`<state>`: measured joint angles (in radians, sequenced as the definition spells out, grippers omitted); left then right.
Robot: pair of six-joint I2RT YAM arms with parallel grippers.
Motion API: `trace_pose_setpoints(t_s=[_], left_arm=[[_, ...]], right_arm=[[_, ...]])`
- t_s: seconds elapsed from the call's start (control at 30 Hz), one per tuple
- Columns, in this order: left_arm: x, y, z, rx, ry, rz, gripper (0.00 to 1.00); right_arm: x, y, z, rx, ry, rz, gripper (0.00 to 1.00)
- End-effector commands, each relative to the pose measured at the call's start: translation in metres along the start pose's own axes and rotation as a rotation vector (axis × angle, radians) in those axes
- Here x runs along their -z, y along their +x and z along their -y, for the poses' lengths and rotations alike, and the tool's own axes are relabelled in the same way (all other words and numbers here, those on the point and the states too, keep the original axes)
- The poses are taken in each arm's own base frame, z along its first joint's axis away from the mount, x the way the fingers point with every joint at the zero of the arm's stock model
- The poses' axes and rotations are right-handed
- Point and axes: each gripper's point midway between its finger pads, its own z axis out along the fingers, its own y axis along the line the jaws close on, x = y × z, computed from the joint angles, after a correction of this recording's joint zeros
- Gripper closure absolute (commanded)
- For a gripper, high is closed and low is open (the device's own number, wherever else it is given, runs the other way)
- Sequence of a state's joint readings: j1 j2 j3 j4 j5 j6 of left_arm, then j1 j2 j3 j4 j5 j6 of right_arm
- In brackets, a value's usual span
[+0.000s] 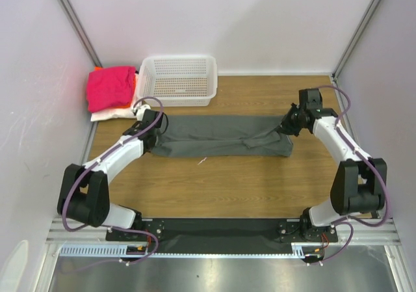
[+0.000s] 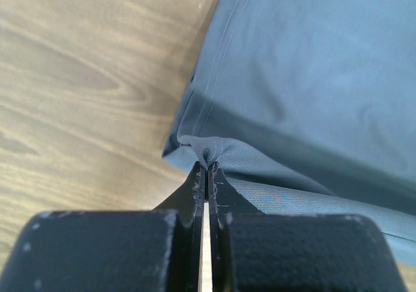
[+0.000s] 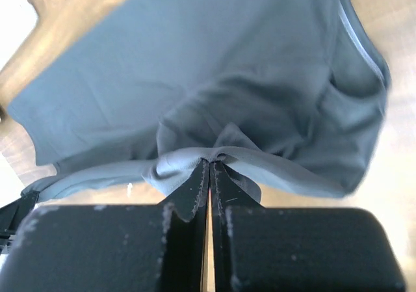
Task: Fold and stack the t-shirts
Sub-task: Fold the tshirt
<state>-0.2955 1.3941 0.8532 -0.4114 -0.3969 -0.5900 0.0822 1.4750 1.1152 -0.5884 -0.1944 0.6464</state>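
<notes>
A dark grey t-shirt point(image 1: 218, 137) lies stretched crosswise over the wooden table, folded into a long band. My left gripper point(image 1: 158, 128) is shut on its left end, with a pinch of cloth point(image 2: 209, 150) bunched at the fingertips point(image 2: 207, 168). At the right end my right gripper point(image 1: 286, 126) is shut on a fold of the same shirt point(image 3: 247, 97), the fabric puckered around the tips point(image 3: 209, 163). A magenta-pink t-shirt point(image 1: 110, 87) sits folded on top of an orange one point(image 1: 134, 79) and a white one point(image 1: 112, 114) at the back left.
A white plastic mesh basket point(image 1: 177, 79) stands at the back, just right of the folded pile. White walls close off the back and both sides. Bare wood point(image 1: 227, 188) runs between the shirt and the arm bases.
</notes>
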Motion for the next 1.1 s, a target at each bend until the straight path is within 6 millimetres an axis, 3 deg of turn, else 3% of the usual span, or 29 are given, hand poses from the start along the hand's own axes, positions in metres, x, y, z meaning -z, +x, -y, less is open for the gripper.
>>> trace_pose_setpoints(t_s=[0.0, 0.4, 0.77, 1.07], left_arm=[[-0.003, -0.034, 0.004, -0.018, -0.032, 0.07, 1.0], [-0.029, -0.061, 0.026, -0.057, -0.063, 0.085, 1.0], [-0.047, -0.062, 0.019, -0.068, -0.139, 0.064, 1.0], [-0.054, -0.062, 0.014, -0.014, -0.169, 0.053, 1.0]], right_arm=[[-0.01, -0.026, -0.02, 0.056, -0.061, 0.036, 1.0], [-0.045, -0.057, -0.031, 0.071, -0.076, 0.017, 1.0], [-0.066, -0.06, -0.016, 0.052, -0.032, -0.005, 1.0], [-0.073, -0.068, -0.015, 0.059, -0.033, 0.012, 1.0]])
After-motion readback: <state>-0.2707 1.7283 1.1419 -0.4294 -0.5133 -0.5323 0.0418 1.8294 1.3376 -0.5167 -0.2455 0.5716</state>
